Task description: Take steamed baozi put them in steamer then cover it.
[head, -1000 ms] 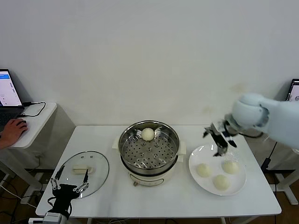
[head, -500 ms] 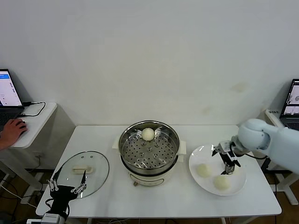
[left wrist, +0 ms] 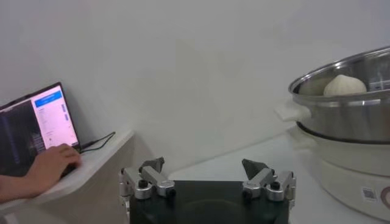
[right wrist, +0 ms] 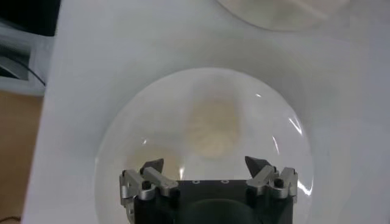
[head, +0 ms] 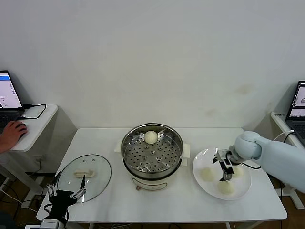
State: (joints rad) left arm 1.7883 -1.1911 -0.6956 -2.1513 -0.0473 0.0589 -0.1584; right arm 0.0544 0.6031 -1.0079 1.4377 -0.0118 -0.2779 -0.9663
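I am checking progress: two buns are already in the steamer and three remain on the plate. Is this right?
Not quite. The head view shows only one bun in the steamer; three buns still remain on the plate.

**Robot body, as seen**

Right arm (head: 279, 157): smooth pale blue-white shell, rounded bulbous joint housing near the wrist, thin dark cable looping beside it. Right tool (head: 224, 168): black body, silver metal linkage fingers (right wrist: 270, 181) with round black pivot screws, dark pointed tips. Left tool (head: 64, 194): same build — black block base, silver linkages, black pivot screws, dark angled fingertips (left wrist: 251, 167). Small white dots mark the right tool's front edge.
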